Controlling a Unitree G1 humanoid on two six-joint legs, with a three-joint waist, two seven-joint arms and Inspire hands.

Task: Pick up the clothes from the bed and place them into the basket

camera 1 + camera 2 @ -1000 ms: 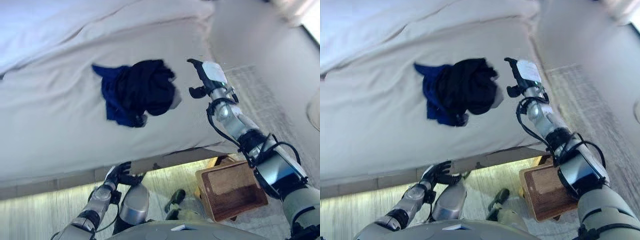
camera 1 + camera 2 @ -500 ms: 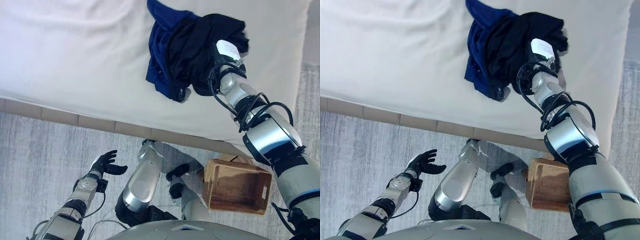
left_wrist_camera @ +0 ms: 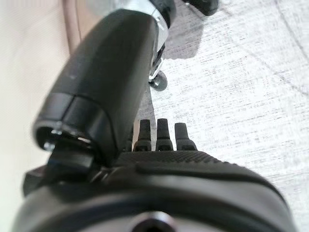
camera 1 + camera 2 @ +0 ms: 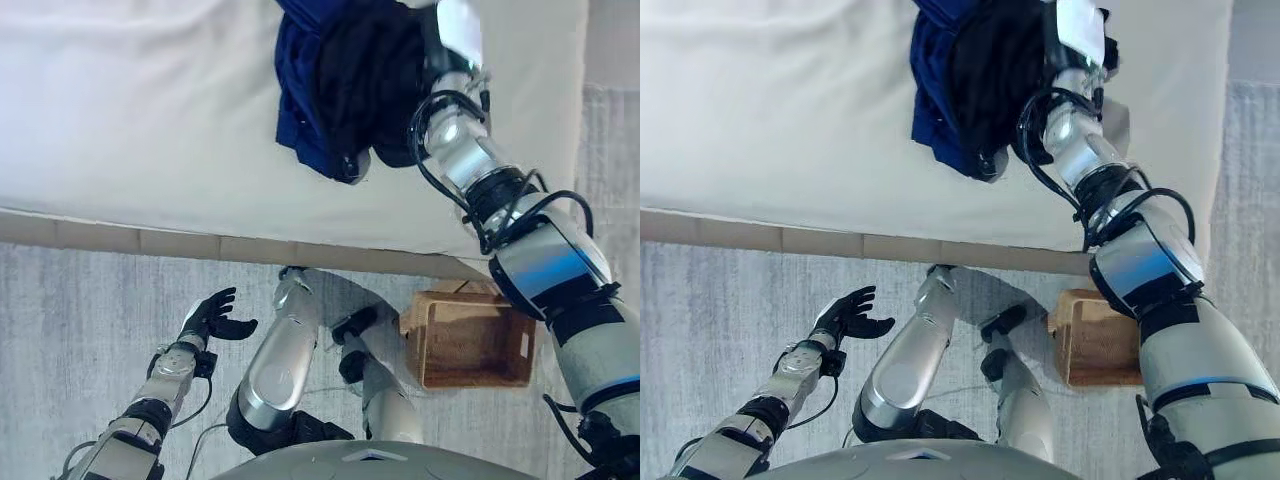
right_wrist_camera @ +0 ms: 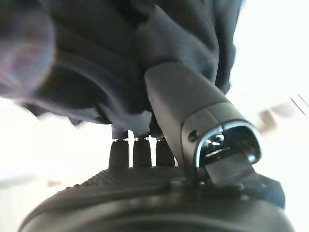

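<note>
The clothes [image 4: 340,80], a dark blue and black heap, lie on the bed [image 4: 130,130] near its front edge. The right robot hand [image 4: 450,40] is at the heap's right side, its fingers [image 5: 137,150] reaching under the black cloth where they are hidden, so I cannot tell whether they grip it. The left robot hand [image 4: 212,318] hangs low over the floor [image 4: 70,330] in front of the bed, fingers spread wide and holding nothing. The basket [image 4: 470,340] stands on the floor just before the bed's front edge, below the heap.
</note>
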